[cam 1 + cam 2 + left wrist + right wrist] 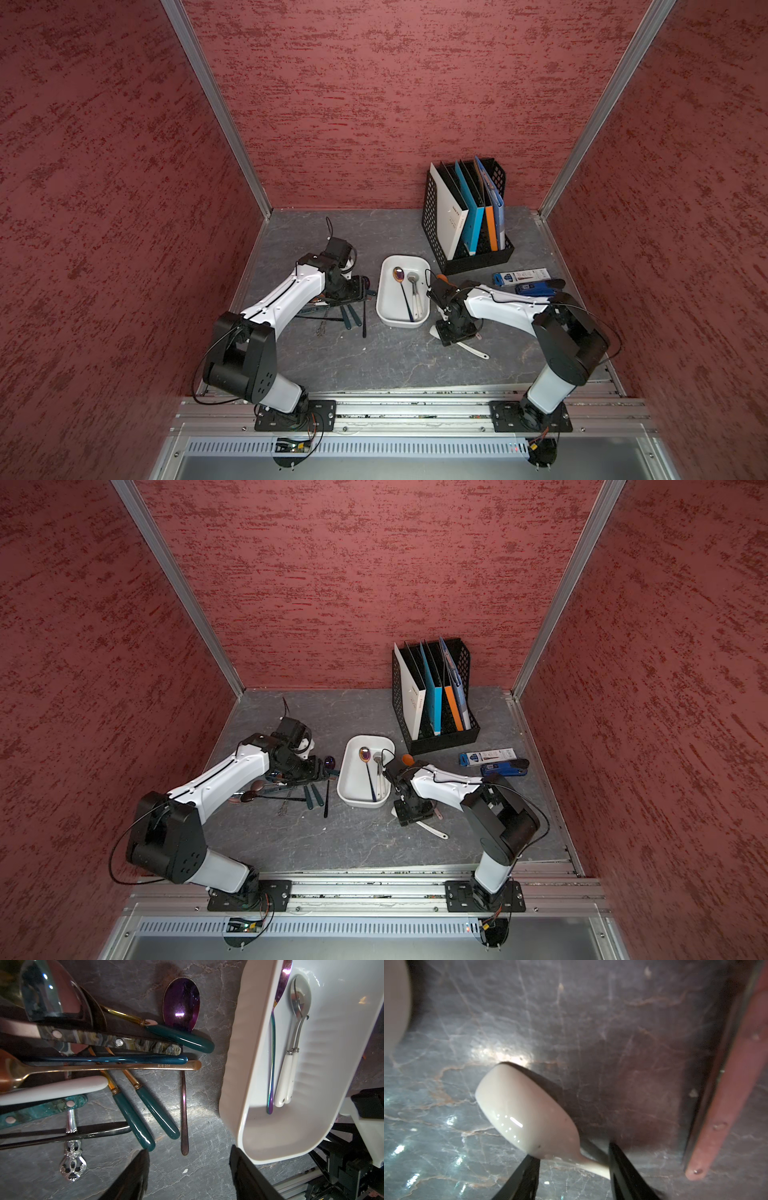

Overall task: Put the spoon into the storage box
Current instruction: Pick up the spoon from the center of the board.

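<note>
In both top views the right arm reaches in from its base at the near rail, elbow high, its wrist bent down steeply so the right gripper (457,338) points at the grey table (374,365) just off the near right corner of the storage box (382,291). The white spoon (478,352) lies on the table under it, outside the box, with its handle sticking out toward the rail. The left arm stretches low across a heap of cutlery (345,316), and the left gripper (358,289) stops just short of the box's left wall. Inside the box lie an iridescent spoon (400,275) and white-handled cutlery (414,291). Behind the box stands a black file rack (467,253) with folders. Blue packets (521,276) lie close behind the right arm.

In the left wrist view the left gripper (189,1159) stands parted over bare table and holds nothing. The heap fans out ahead of it: teal-handled pieces (145,1122), a rose-gold spoon handle (124,1067) and a purple spoon (181,1003). The storage box (234,1064) lies beside them.

In the right wrist view the right gripper (573,1159) straddles the neck of the white spoon (519,1109). One finger (620,1167) covers the start of the handle, and the other sits at the bowl's edge. I cannot tell whether they are clamping it. A blurred white corner of the storage box (394,1001) shows at the frame's edge.
</note>
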Available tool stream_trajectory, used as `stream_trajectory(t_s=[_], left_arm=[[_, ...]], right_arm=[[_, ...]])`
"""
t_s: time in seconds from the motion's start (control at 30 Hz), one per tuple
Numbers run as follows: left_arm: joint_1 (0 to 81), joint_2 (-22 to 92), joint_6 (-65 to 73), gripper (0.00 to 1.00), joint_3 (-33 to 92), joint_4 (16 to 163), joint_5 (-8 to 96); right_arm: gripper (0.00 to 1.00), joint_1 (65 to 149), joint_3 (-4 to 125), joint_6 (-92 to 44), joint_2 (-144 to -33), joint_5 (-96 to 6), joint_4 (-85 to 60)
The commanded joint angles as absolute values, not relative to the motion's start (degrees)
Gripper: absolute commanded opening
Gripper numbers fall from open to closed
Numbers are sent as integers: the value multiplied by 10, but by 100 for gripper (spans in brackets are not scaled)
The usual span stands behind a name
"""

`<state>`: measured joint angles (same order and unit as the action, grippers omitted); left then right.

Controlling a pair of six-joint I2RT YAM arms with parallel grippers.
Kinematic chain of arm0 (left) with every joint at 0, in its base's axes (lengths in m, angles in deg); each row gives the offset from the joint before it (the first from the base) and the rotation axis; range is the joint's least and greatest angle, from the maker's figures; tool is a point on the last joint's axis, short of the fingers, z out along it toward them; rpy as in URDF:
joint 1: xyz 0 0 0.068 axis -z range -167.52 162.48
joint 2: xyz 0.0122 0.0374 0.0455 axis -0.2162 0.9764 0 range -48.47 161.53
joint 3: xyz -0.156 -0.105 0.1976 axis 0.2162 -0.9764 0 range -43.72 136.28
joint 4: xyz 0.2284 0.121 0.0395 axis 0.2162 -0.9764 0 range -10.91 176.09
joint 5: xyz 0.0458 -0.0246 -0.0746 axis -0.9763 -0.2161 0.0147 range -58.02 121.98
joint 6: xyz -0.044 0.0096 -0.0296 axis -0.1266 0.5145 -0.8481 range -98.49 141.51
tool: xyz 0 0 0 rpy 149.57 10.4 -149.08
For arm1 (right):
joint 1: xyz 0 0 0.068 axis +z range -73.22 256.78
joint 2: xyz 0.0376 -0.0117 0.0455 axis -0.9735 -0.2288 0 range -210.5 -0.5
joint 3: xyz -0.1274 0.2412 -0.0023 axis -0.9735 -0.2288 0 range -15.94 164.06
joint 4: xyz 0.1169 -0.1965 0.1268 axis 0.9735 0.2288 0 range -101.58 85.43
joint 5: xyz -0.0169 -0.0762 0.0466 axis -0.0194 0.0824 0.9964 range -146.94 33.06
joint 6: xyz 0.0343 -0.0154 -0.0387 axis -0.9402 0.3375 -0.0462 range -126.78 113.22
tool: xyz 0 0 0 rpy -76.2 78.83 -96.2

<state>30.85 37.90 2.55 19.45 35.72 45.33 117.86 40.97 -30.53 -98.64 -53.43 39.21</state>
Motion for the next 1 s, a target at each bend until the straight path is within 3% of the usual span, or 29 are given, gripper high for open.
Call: stream_trajectory(t_s=[0.0,0.3,0.97], left_arm=[[307,385,35,65,210,356,460],[309,391,34,65,216,356,461],[313,387,30,65,219,348,450]], right_arm=[[46,1183,366,-345,-1029,-489,374],[31,1183,344,-329,-993,-478,360],[18,1200,330,-262,-1000,-447,347]])
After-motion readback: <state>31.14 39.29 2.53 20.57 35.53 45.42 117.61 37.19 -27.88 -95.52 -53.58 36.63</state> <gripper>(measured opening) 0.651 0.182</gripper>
